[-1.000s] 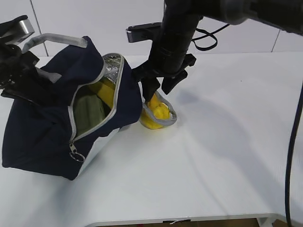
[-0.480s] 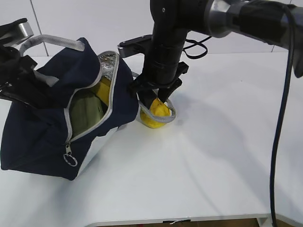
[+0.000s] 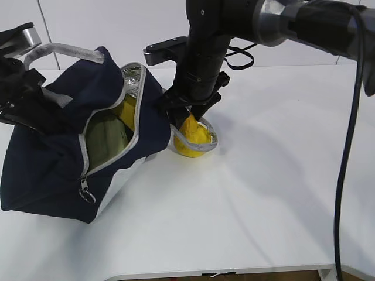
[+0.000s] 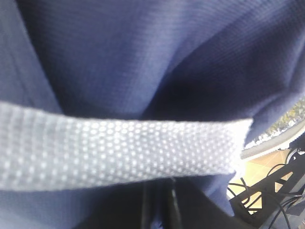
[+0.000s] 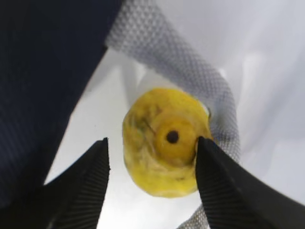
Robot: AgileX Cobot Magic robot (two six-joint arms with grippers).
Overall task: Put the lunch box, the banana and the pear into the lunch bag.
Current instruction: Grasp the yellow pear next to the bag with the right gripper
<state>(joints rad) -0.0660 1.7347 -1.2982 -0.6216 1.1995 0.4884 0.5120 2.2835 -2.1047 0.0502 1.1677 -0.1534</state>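
Observation:
The navy lunch bag (image 3: 47,158) lies on its side at the left with its zipper open. Inside it I see the green-lidded lunch box (image 3: 108,137) and the banana (image 3: 130,111). The pear (image 3: 192,139) stands on the table just right of the bag, with a grey bag handle (image 3: 202,143) looped round it. My right gripper (image 3: 187,119) is open straight above the pear (image 5: 164,148), one jaw on each side; the right finger (image 5: 224,181) is at its neck. My left gripper (image 4: 159,210) is shut on the bag's navy fabric (image 4: 143,57), below the grey strap (image 4: 119,148).
The white table (image 3: 281,175) stretches to the right and front of the bag. A black cable (image 3: 351,175) hangs down at the far right. The white wall stands behind the table.
My right gripper has shifted left and come down, so its open jaws now flank the pear's top. The bag has sagged a little and its ring pull has slid left.

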